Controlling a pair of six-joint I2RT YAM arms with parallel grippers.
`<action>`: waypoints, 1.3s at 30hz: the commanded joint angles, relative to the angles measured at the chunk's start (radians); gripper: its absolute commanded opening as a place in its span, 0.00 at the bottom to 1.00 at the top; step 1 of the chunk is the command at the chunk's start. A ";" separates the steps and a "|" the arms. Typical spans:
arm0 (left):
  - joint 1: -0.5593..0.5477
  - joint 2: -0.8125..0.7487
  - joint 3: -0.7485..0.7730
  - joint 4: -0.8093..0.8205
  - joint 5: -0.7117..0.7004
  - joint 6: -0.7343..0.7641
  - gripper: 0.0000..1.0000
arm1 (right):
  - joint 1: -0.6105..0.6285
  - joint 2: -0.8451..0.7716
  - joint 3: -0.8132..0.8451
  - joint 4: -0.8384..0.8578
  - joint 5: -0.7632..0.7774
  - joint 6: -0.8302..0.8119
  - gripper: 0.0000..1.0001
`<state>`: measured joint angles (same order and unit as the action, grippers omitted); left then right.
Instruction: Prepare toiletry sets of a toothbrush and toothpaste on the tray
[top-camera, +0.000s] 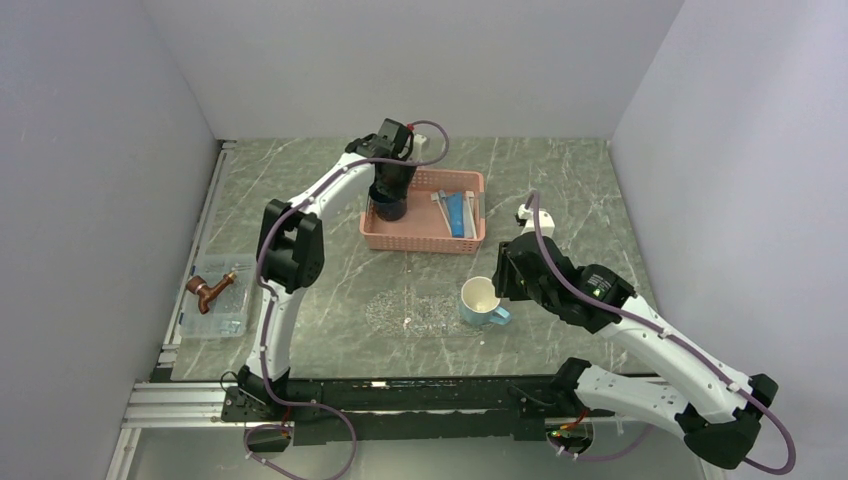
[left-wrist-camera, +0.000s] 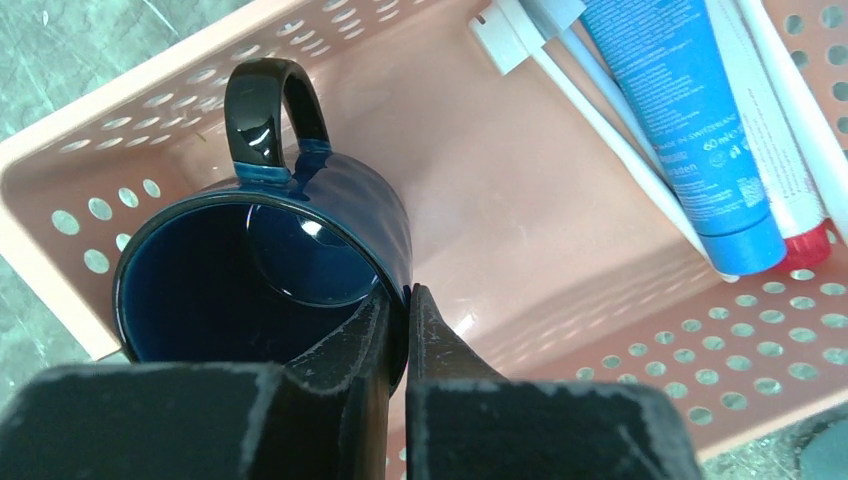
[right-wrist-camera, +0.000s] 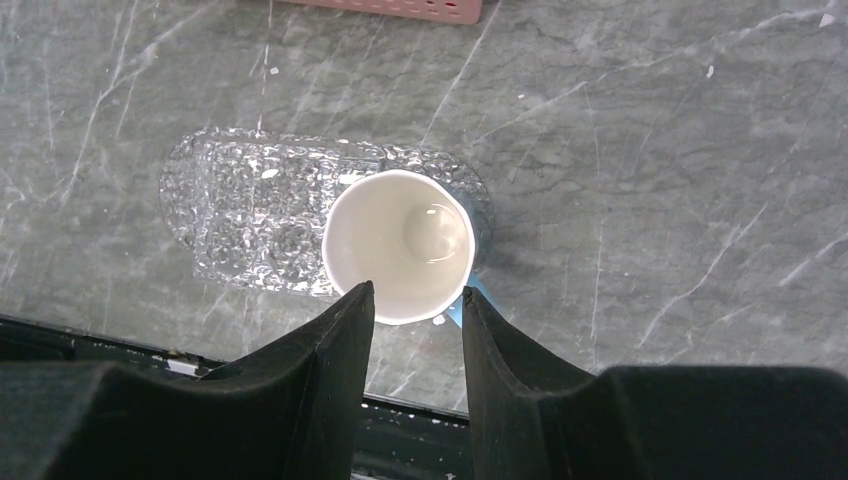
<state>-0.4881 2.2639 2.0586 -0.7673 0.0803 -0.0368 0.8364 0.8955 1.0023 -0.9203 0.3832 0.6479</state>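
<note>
**Left pincer bites the dark mug; right pincer hangs slack over the pale one**

The grey marbled table spreads out beneath both arms. The pink basket is the biggest thing on it, and the left pincer is down inside its left end.

The tray lies flat on the table just beyond the right pincer and runs off to that pincer's left. A clear box sits well apart from both pincers at the table's left edge, with a copper pipe fitting in it.

Now the mugs, 2 of them. The dark blue mug stands upright with its mouth facing the left pincer. That pincer is clenched on the rim, 1 finger inside and 1 outside.

The pale mug stands upright on the tray's right end, its near rim below the right pincer's fingertips. That pincer is released, with its fingers parted. They do not touch the mug.

The toothpaste lies flat on the basket floor, ahead and to the right of the left pincer. A toothbrush lies alongside it, on the pincer's side of the tube. A white tube with a red cap rests on the far side of the toothpaste.
</note>
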 joint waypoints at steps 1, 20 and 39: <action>-0.009 -0.147 0.011 0.020 -0.032 -0.051 0.00 | -0.002 -0.021 -0.002 0.000 0.004 0.008 0.40; -0.042 -0.387 0.127 -0.242 -0.140 -0.123 0.00 | -0.002 -0.034 0.012 -0.015 0.016 0.004 0.40; -0.123 -0.785 -0.277 -0.448 -0.271 -0.344 0.00 | -0.004 -0.010 0.007 -0.002 0.024 -0.008 0.40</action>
<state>-0.5976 1.5486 1.8488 -1.2076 -0.1482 -0.3046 0.8364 0.8848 1.0023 -0.9344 0.3843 0.6464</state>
